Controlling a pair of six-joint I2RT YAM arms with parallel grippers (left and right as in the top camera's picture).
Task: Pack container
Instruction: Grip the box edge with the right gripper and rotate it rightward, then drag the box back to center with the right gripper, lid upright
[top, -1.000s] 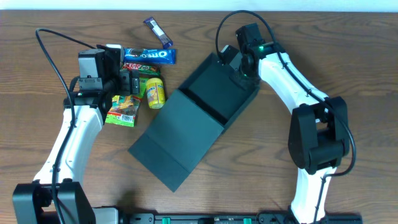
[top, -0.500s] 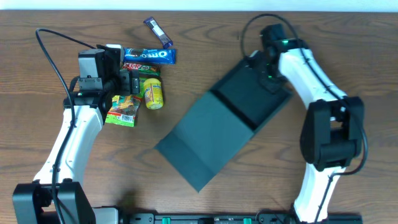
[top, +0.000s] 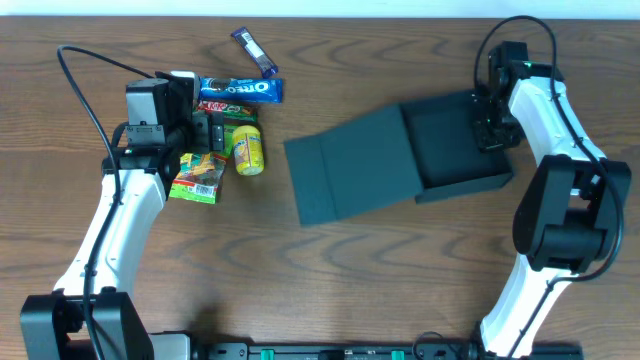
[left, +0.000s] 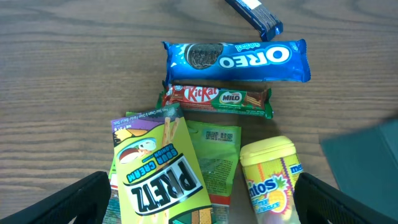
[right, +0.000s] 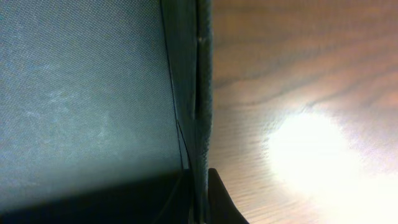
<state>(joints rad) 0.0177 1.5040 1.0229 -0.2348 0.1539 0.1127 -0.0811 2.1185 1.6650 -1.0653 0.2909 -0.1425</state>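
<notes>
We see the container (top: 452, 148) lying on the right part of the desk (top: 400, 290), its box empty and its flap lid (top: 345, 178) opened flat toward the middle. The right jaws sit at the box's far right wall, and the right wrist view shows that wall (right: 200, 93) running straight between them, one dark finger (right: 219, 198) on the outside and the other in shadow inside, so we read them as pinching the wall. A bright glare falls on the wood beside it. The left jaws hang spread wide above the snacks at the left of the desk, holding nothing, their fingers (left: 81, 200) at the two lower corners of the left wrist view. Below them lie an Oreo pack (left: 236, 60), a KitKat bar (left: 217, 99) just under it, a Pretz packet (left: 158, 168) overlapping a green packet (left: 216, 152), and a yellow Mentos tub (left: 270, 177) beside these. A small dark-blue bar (left: 252, 14) lies apart above the Oreo pack. The Mentos tub is close to the container's lid.
</notes>
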